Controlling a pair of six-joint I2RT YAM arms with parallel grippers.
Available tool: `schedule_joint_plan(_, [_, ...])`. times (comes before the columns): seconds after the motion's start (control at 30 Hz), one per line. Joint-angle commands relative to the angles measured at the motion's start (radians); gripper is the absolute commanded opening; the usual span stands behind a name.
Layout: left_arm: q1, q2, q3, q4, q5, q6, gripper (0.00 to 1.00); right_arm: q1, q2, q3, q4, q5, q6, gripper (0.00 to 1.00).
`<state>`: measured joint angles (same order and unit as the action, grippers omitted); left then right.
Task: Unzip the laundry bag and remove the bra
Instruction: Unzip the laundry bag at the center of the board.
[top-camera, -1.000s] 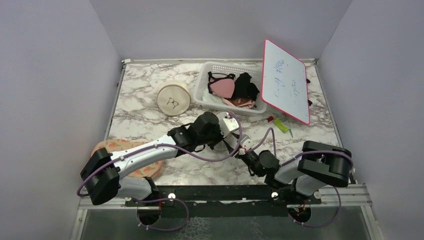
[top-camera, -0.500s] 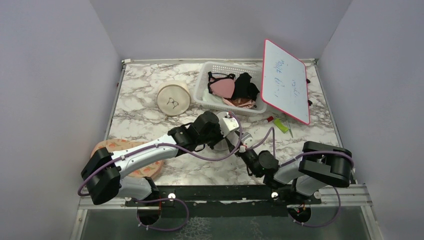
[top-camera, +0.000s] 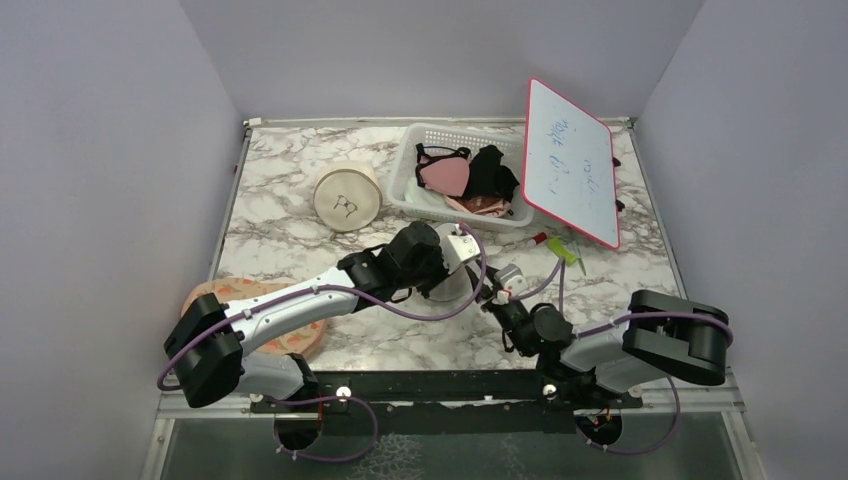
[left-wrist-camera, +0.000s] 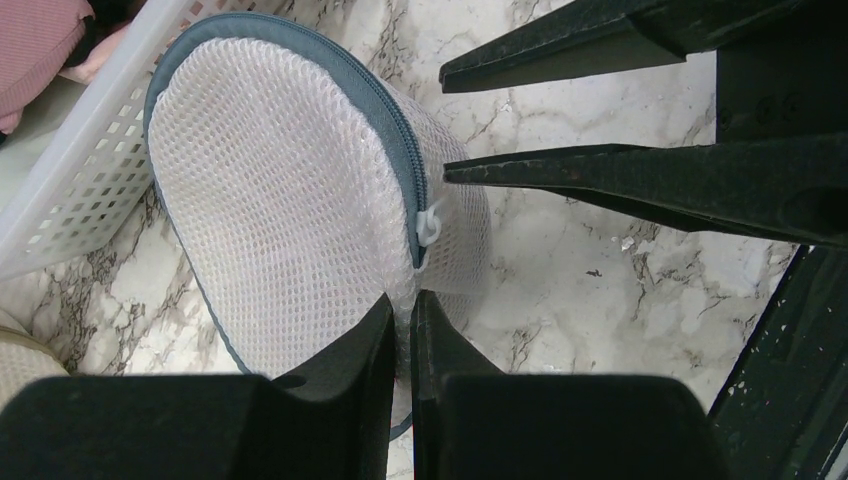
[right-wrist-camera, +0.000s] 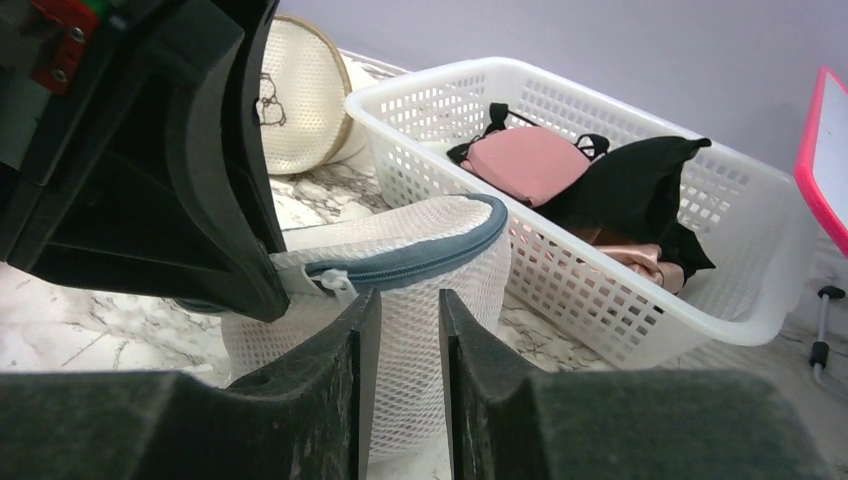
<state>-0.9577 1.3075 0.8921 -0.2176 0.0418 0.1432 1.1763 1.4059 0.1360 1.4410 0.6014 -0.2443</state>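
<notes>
R arm swung rightward, elbow further out, R gripper shifted right beside laundry bag

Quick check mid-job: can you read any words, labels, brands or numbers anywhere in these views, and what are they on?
On the whiteboard: blue handwriting, too blurred to read.
On the cream round case: only a black drawing, no words.
On the laundry bag: no label shows.
No other text is in view.

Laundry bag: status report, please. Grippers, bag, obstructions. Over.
Left gripper pinched on laundry bag mesh. Right gripper open beside zip pull. Zip shut. White basket close behind bag.
</notes>
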Motion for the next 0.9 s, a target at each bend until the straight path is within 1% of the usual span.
schedule_joint_plan(0.0, [-0.004, 0.009, 0.017, -0.023, 0.032, -0.011, 0.0, 0.0, -0.033, -0.024, 0.048, -0.003, -0.029, 0.24])
schedule_joint_plan(0.1, [-0.004, 0.009, 0.016, -0.025, 0.031, -0.01, 0.0, -0.002, -0.044, -0.038, 0.042, -0.081, -0.059, 0.24])
schedule_joint_plan(0.23, [-0.004, 0.005, 0.017, -0.026, 0.029, -0.01, 0.0, -0.002, -0.069, -0.07, 0.036, -0.237, -0.095, 0.24])
schedule_joint_plan(0.4, [-0.004, 0.004, 0.015, -0.025, 0.029, -0.009, 0.0, -0.002, -0.132, -0.09, -0.056, -0.327, -0.061, 0.23])
schedule_joint_plan(0.5, [-0.004, 0.005, 0.018, -0.024, 0.035, -0.008, 0.0, -0.006, -0.122, -0.094, -0.032, -0.357, -0.042, 0.21])
schedule_joint_plan(0.6, [-0.004, 0.004, 0.018, -0.023, 0.043, -0.007, 0.0, -0.042, -0.087, -0.089, 0.002, -0.383, -0.011, 0.2])
schedule_joint_plan(0.67, [-0.004, 0.003, 0.016, -0.024, 0.044, -0.006, 0.0, -0.063, -0.058, -0.078, 0.009, -0.391, 0.011, 0.23])
schedule_joint_plan(0.8, [-0.004, 0.001, 0.015, -0.023, 0.045, -0.004, 0.0, -0.099, 0.004, -0.063, 0.053, -0.401, 0.052, 0.32])
schedule_joint_plan(0.87, [-0.004, 0.001, 0.015, -0.023, 0.045, -0.005, 0.0, -0.12, 0.01, -0.054, 0.038, -0.415, 0.071, 0.33])
